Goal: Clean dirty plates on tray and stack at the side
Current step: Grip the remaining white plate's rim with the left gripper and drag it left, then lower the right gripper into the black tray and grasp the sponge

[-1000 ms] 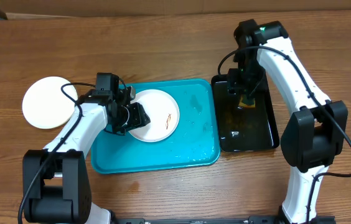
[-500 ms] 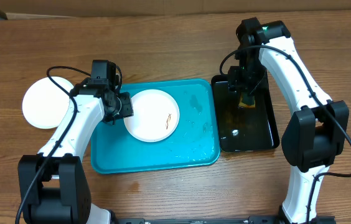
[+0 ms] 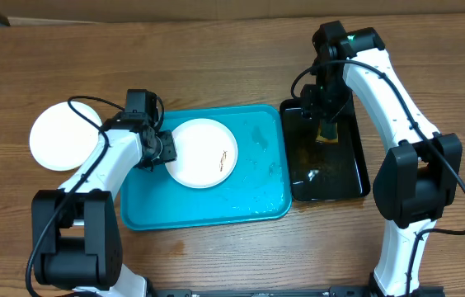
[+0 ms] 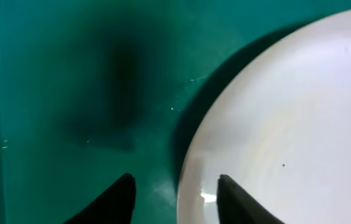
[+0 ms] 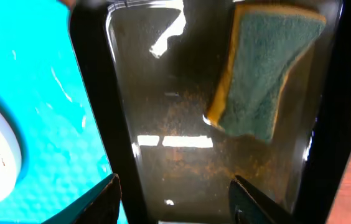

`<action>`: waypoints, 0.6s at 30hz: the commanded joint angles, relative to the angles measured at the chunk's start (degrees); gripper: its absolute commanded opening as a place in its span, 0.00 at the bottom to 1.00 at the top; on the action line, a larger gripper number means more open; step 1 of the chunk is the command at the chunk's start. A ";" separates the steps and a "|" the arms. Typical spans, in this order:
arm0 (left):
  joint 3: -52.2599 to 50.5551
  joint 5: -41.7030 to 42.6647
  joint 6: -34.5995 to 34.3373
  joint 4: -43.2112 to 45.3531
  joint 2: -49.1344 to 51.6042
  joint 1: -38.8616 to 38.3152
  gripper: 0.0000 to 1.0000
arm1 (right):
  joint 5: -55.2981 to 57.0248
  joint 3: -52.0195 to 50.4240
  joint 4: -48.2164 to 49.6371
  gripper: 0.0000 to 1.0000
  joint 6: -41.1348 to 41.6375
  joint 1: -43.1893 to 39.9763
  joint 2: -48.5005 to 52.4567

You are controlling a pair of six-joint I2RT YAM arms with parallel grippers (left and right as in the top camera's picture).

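1. Black fingers (image 4: 121,198) of our left gripper (image 4: 172,198) are standing partly apart. We are straddling the left rim of a white plate (image 3: 204,153) with them, one finger over the plate and the other over the tray. We are clamping nothing, though we cannot tell whether either finger is touching the plate.
2. That plate is lying flat inside the turquoise tray (image 3: 241,198), toward its upper left, and is carrying a small brownish smear (image 3: 225,157) on its right half.
3. A second white plate (image 3: 61,136) is sitting on the wooden table (image 3: 216,49), near the tray's left side and apart from it.
4. Our right gripper (image 5: 178,199) is hanging moderately open and empty over the black tray (image 3: 331,177), which is sitting just beside the turquoise tray's right edge.
5. A green-and-yellow sponge (image 5: 266,68) is lying in the black tray's brownish water, ahead of our right fingertips and apart from them.
6. Droplets (image 3: 259,144) are glistening on the turquoise tray's bare floor, right of the plate.
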 commanded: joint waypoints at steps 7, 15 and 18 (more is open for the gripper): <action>-0.52 8.90 -2.43 -1.18 4.92 0.24 0.26 | 1.25 -4.68 5.05 0.57 0.31 0.00 -1.36; -0.50 14.05 -2.36 -5.29 5.38 0.26 0.27 | 10.43 -11.74 10.97 0.57 4.59 0.00 -1.36; -0.50 15.26 -2.34 -6.67 5.38 0.26 0.27 | 13.53 -13.51 13.03 0.57 6.99 0.00 -1.36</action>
